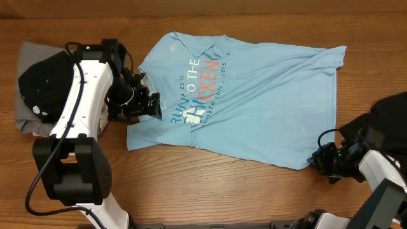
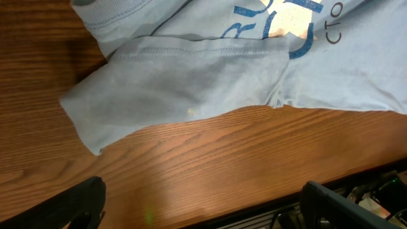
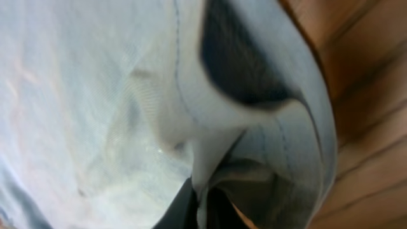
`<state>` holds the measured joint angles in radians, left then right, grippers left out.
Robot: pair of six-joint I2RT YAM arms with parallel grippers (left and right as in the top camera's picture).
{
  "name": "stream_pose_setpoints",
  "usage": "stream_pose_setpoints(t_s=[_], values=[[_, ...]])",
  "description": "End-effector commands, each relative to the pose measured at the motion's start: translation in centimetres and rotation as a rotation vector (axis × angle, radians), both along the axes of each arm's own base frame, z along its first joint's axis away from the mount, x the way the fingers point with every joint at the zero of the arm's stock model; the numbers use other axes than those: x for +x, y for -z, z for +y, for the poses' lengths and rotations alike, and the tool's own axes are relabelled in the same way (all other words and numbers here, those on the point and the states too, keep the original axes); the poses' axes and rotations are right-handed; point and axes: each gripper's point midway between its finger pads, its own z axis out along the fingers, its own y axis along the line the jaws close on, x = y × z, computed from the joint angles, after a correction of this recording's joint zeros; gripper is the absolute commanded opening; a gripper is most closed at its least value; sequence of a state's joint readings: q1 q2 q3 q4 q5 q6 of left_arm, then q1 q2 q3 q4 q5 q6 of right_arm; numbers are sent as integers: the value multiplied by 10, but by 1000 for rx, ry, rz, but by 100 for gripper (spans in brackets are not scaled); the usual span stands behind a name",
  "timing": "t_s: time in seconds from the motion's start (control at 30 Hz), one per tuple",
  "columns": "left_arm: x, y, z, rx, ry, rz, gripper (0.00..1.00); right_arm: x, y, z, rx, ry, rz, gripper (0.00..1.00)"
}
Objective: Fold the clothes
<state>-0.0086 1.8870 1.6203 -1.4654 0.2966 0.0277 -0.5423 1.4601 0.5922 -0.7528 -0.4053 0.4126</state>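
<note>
The light-blue T-shirt [image 1: 254, 102] printed in blue and red lies spread across the table, collar toward the left. My left gripper [image 1: 151, 105] is open above the shirt's left edge; in the left wrist view its fingers [image 2: 203, 207] sit wide apart over bare wood, with the shirt's sleeve [image 2: 184, 89] beyond them. My right gripper [image 1: 318, 160] is at the shirt's lower right hem corner. In the right wrist view its fingers [image 3: 200, 210] are pinched on a bunched fold of the light-blue T-shirt [image 3: 191, 127].
A stack of grey and black garments [image 1: 38, 83] lies at the far left, partly behind my left arm. Another black garment [image 1: 388, 114] sits at the right edge. The table's front edge [image 2: 356, 172] is well in front of my left gripper.
</note>
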Motion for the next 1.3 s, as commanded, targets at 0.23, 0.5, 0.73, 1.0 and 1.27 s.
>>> stream_pose_setpoints(t_s=[0.23, 0.5, 0.73, 1.0, 1.27], values=[[-2, -3, 0, -7, -5, 0, 99, -28, -49, -56, -251, 45, 306, 4], [-19, 14, -4, -24, -15, 71, 99, -28, -62, -67, -304, 94, 331, 4], [-33, 54, -11, -60, -32, 99, 94, -23, -62, -66, -297, 94, 311, 4], [-19, 72, 16, 93, -5, 21, 88, -17, -61, -66, -289, 99, 283, 4], [-19, 69, 2, 12, 20, 14, 57, -14, -61, -65, -282, 101, 267, 4]])
